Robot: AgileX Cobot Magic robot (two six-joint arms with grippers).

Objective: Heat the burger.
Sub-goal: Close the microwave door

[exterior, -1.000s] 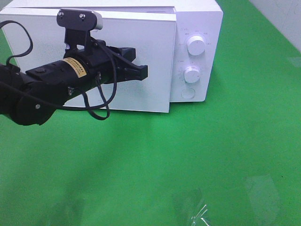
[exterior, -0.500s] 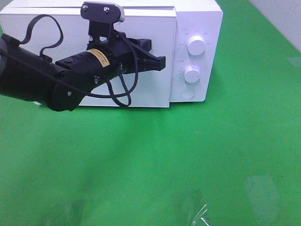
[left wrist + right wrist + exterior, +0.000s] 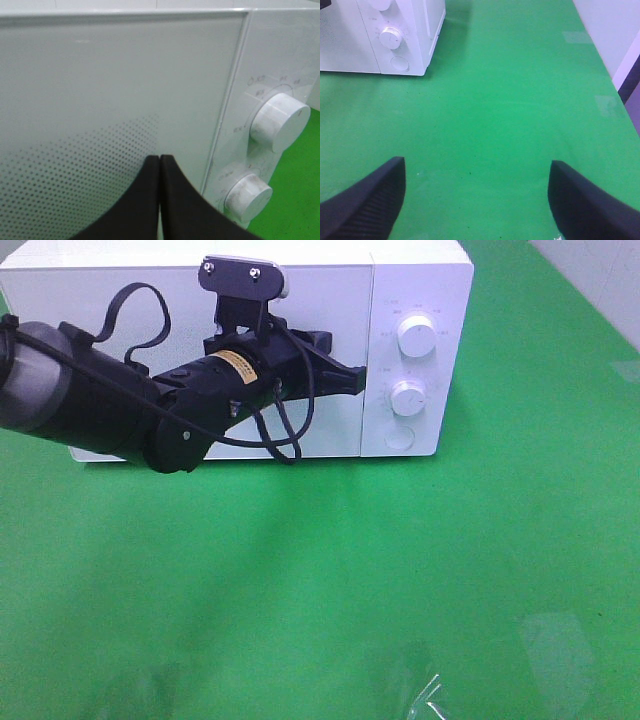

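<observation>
On green tabletop (image 3: 400,570), far side: white microwave (image 3: 440,280), door (image 3: 120,310) looks shut flush w/ control panel. Item sought, burger: not visible in any view; presumably inside, can't confirm. L arm (image 3: 150,425): jaws pressed together, empty, tips at door's knob-side edge, just beside lower knob (image 3: 408,398). R jaws: spread wide, empty, over bare tabletop, well apart from oven. Step, by my read: seat door, then set timer. To do well: push square near latch edge til seam even; avoid round button (image 3: 400,438) under knobs, prob. door release; part jaws before gripping upper knob (image 3: 417,336) or lower; turn w/o sliding oven.
</observation>
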